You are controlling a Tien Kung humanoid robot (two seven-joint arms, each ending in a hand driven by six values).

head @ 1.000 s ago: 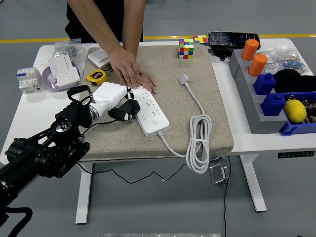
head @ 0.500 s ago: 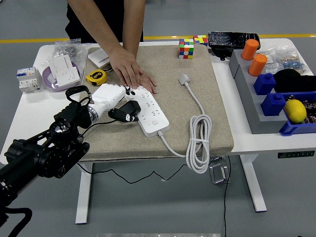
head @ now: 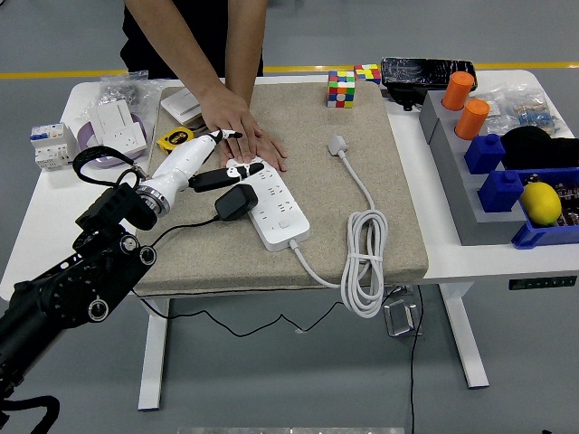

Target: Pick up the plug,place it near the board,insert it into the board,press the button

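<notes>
At the near left corner of the desk (head: 54, 244), the black left arm is seen reaching in over the beige mat (head: 362, 244), ending in the white left hand (head: 194, 163). The hand is released: its fingers (head: 233, 172) are stretched out flat toward the far-left end of the white power strip (head: 271, 203), and nothing is grasped. The black plug (head: 232, 202) is found just below those fingers, seated against the left side of the power strip, with its thin black cord trailing off toward the near edge of the desk. The power strip lies diagonally on the mat, and its own white cable (head: 364, 262) is coiled over the near edge of the mat, ending in a white plug (head: 338, 144) further back. Beyond the robot's hand, a person's hand (head: 240, 127) is pressed flat on the far end of the power strip, just beside the robot's fingertips. A yellow tape measure (head: 175, 138) is seen beside the mat's left edge. Near the far edge, two colour cubes (head: 342, 89) are placed. Along the right edge, grey bins (head: 452, 172) with orange cylinders (head: 464, 104), blue blocks and a lemon (head: 541, 202) are arranged.
</notes>
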